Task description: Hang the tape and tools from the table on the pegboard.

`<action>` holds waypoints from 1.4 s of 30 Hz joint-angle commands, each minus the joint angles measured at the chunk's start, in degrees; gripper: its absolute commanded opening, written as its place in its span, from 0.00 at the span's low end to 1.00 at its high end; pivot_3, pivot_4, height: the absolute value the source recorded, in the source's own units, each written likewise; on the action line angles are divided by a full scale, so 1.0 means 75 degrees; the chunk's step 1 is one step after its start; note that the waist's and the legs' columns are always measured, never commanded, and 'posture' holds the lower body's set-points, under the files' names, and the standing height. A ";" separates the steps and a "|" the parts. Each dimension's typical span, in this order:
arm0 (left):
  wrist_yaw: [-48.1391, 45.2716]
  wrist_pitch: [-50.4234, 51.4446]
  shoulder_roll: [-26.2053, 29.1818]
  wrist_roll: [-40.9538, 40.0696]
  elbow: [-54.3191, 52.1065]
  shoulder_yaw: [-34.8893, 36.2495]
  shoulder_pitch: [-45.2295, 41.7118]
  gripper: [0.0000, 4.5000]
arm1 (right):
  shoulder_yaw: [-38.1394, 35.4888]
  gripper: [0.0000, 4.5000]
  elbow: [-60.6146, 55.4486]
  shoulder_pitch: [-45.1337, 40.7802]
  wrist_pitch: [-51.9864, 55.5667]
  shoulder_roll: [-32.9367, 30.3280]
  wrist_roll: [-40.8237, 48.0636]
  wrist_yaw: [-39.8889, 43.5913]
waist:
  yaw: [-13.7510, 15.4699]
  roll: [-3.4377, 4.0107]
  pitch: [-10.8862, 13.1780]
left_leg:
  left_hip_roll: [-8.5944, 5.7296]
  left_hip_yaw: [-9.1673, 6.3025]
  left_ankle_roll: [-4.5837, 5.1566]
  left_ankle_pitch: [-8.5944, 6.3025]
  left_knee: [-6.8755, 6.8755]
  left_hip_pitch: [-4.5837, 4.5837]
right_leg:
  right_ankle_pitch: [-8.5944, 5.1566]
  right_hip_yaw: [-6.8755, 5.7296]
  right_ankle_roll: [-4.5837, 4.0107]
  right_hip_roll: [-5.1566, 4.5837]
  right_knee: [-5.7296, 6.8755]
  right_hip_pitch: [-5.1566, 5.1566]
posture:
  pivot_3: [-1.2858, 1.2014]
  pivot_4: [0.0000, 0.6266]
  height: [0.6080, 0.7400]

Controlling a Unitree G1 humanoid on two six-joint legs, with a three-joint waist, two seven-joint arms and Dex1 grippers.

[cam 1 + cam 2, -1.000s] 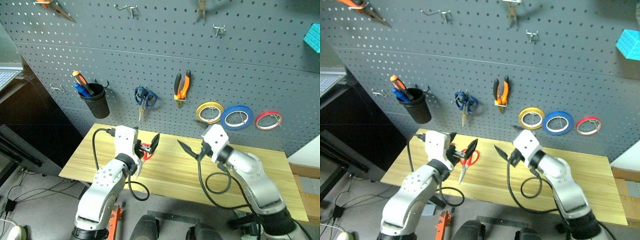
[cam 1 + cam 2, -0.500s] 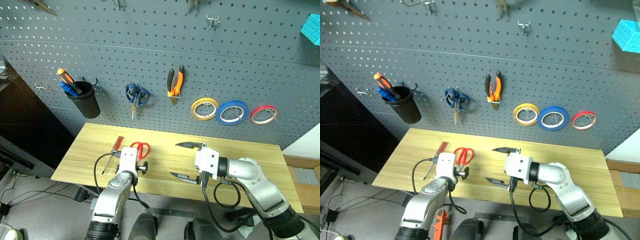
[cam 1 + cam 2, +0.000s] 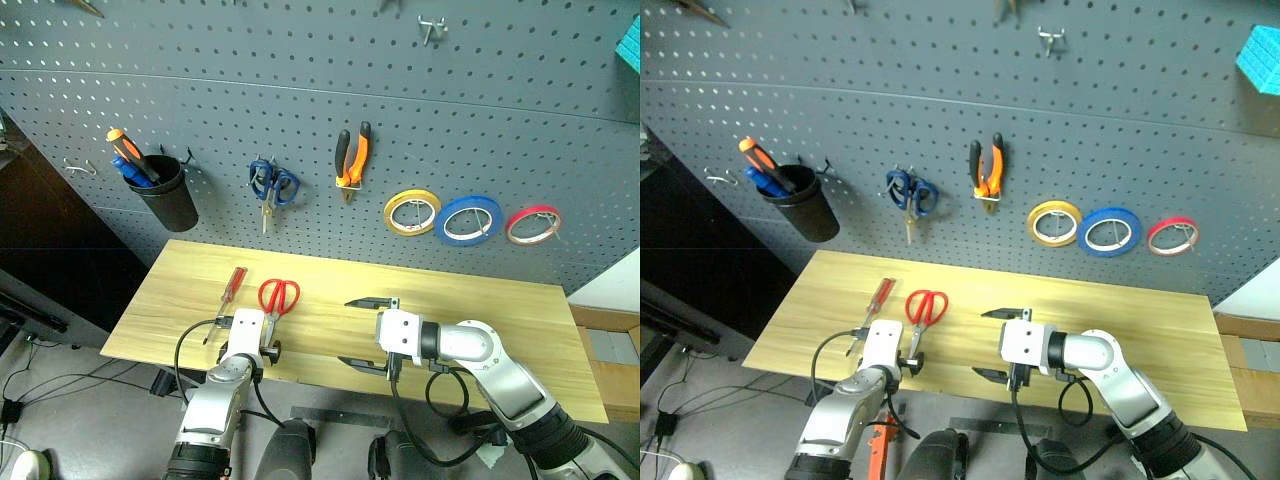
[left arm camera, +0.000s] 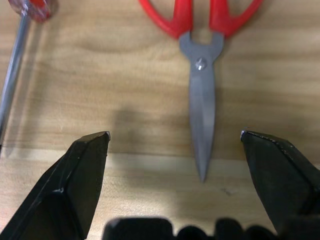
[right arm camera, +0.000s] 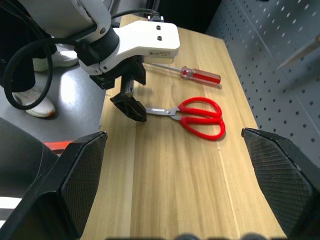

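Left gripper (image 4: 175, 142) spread wide, empty, over the red-handled scissors (image 3: 277, 297).
Scissors lie flat on the desk's (image 3: 480, 310) near-left; lower squarely astride the blades, then close. Right gripper (image 3: 362, 331) also unclenched, empty.

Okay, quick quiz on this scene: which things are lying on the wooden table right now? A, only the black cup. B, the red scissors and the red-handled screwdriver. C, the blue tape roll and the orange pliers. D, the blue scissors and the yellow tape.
B: the red scissors and the red-handled screwdriver lie side by side on the table, while the tapes, pliers, blue scissors and cup are on the pegboard.
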 commanded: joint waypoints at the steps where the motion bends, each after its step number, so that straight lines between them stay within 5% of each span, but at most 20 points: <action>1: -0.0124 -0.0153 -0.0015 0.0063 0.0348 0.0062 -0.0326 1.00 | 0.0091 1.00 -0.0204 -0.0113 0.0461 0.0063 0.0009 0.0082 | -0.0001 0.0002 0.0004 | -0.0001 -0.0001 0.0000 0.0000 0.0001 0.0001 | 0.0000 -0.0001 0.0000 0.0000 0.0000 0.0000 | 0.58 0.33 1.00; 18: -0.0789 -0.0215 0.0321 0.0220 0.1643 -0.0129 -0.1242 1.00 | -0.0024 1.00 -0.0027 -0.0477 0.1684 0.0340 0.0145 0.0150 | -0.0013 0.0013 0.0128 | 0.0004 -0.0002 -0.0009 -0.0005 -0.0007 0.0002 | 0.0000 -0.0008 0.0001 -0.0003 -0.0005 -0.0001 | 0.58 0.35 1.00; 22: -0.0793 -0.0281 0.0328 0.0272 0.1841 -0.0109 -0.1389 0.81 | -0.0022 1.00 -0.0057 -0.0510 0.1610 0.0366 0.0091 0.0145 | -0.0020 0.0015 0.0149 | 0.0002 0.0002 -0.0009 -0.0006 -0.0007 0.0001 | 0.0000 -0.0007 0.0001 -0.0006 -0.0007 -0.0001 | 0.58 0.35 1.00; 32: -0.0677 -0.0154 0.0232 0.0246 0.1590 0.0019 -0.1193 0.07 | -0.0009 1.00 -0.0022 -0.0525 0.1501 0.0311 0.0076 0.0202 | -0.0029 0.0019 0.0159 | 0.0003 0.0002 -0.0013 -0.0007 -0.0022 0.0001 | -0.0001 -0.0009 0.0002 -0.0007 -0.0018 -0.0005 | 0.58 0.35 1.00; 42: -0.0899 -0.1109 -0.0141 -0.0171 0.0226 0.0231 -0.0370 0.05 | -0.0484 1.00 -0.0388 -0.0193 0.1289 0.0293 0.0535 0.0153 | -0.0025 0.0018 0.0157 | 0.0004 0.0003 -0.0026 -0.0014 -0.0034 -0.0006 | -0.0003 -0.0010 0.0006 -0.0007 -0.0042 -0.0007 | 0.58 0.28 1.00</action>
